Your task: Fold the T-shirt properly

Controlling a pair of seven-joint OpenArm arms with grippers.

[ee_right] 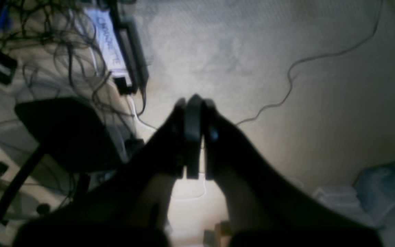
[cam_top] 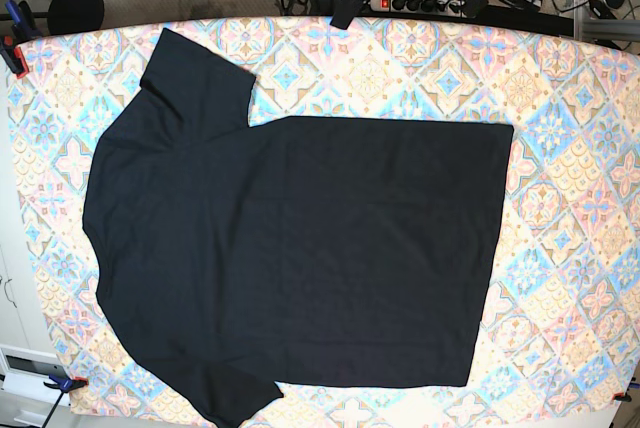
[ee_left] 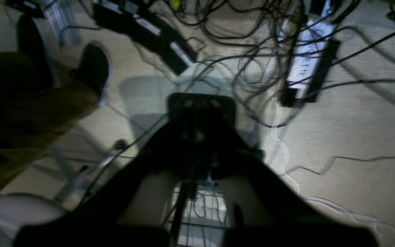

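Observation:
The black T-shirt point(cam_top: 300, 248) lies spread flat on the patterned table point(cam_top: 570, 198) in the base view. Its collar end points left and its straight hem is on the right. One sleeve reaches the top left and the other the bottom left. Neither arm shows over the table in that view. My left gripper point(ee_left: 201, 106) is shut and empty, hanging over the carpet floor, away from the shirt. My right gripper point(ee_right: 194, 106) is also shut and empty above the floor. The shirt does not show in either wrist view.
Tangled cables point(ee_left: 252, 51) and power strips point(ee_left: 307, 58) lie on the floor under both grippers. A person's leg and shoe point(ee_left: 91, 68) are at the left. Clamps point(cam_top: 12, 48) hold the table cover's corners. A power strip point(cam_top: 420, 0) lies behind the table.

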